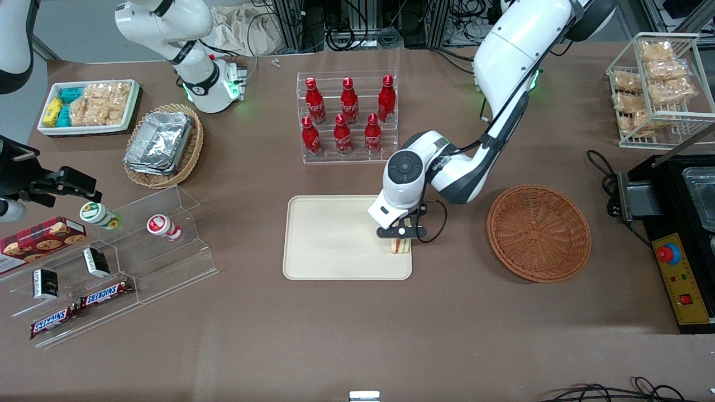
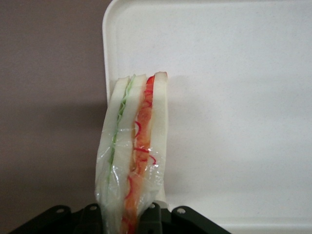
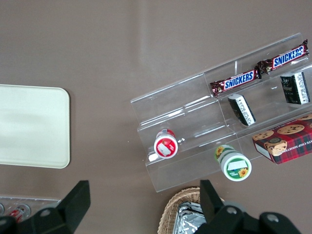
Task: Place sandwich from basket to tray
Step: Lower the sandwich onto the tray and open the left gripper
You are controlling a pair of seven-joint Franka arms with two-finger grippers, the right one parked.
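Woven basket (image 1: 539, 233), right of centre frame, holds nothing. Tool (image 1: 400, 238) clamped on wrapped sandwich wedge (image 2: 134, 151) over smooth beige tray (image 1: 335, 237), centre frame.

A brown cloth is covering the counter (image 1: 357, 335), lying smooth under even overhead light that is casting only soft shadows. Past the counter's edge farthest from the front camera, black cables (image 1: 357, 28) are trailing among metal frame legs, and a crumpled pale cloth (image 1: 246, 28) is lying there. A strip of grey floor (image 1: 72, 28) is showing toward the parked arm's end.
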